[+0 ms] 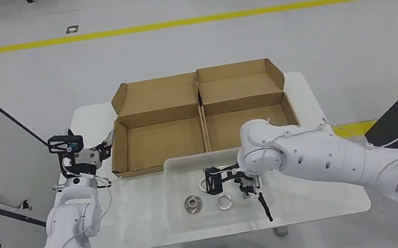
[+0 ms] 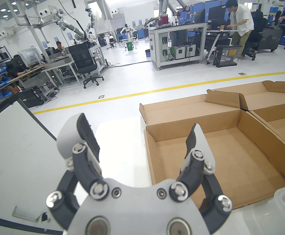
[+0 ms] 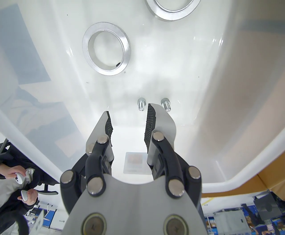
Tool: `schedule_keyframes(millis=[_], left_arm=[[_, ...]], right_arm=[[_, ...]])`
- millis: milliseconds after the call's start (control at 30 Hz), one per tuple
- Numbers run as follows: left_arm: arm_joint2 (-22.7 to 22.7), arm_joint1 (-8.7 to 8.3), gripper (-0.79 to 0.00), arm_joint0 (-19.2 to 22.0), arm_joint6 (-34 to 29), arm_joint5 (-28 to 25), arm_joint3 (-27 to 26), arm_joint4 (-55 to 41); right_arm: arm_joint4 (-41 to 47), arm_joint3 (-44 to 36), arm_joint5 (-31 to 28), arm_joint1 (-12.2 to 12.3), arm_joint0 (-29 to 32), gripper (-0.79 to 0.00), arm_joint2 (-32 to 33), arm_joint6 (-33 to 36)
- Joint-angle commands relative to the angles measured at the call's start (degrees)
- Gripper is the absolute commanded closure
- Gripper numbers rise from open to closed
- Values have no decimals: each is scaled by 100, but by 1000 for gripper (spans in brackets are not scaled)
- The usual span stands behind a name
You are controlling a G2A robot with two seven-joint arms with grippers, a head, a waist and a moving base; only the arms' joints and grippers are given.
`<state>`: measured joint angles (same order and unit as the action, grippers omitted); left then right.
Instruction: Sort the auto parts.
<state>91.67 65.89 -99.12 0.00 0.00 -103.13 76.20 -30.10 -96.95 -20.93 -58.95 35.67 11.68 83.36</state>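
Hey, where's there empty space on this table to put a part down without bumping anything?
Both cardboard boxes are bare inside: the left box and the right box. The table between the white bin and the left arm is bare too. The bin is crowded: the right tool hangs above bolts, near rings.

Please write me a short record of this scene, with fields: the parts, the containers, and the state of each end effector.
Parts: ring, second ring, bolt, second bolt, all lying in the tray.
Tray: white tray, on the table in front of the boxes.
Boxes: cardboard box and second cardboard box, open, side by side.
Right arm: right end effector open, inside the tray near the bolts, holding nothing.
Left arm: left end effector open, holding nothing, beside the cardboard box.
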Motion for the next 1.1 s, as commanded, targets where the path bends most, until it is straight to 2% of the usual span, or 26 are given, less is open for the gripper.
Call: schedule_keyframes(millis=[0,1067], left_arm=[[0,0,-785,0,0,0,0,0],[0,0,-785,0,0,0,0,0]], right_arm=[[-10,27,13,-21,9,-351,-11,12],[-27,443,-41,-248,-7,-308,-186,-41]])
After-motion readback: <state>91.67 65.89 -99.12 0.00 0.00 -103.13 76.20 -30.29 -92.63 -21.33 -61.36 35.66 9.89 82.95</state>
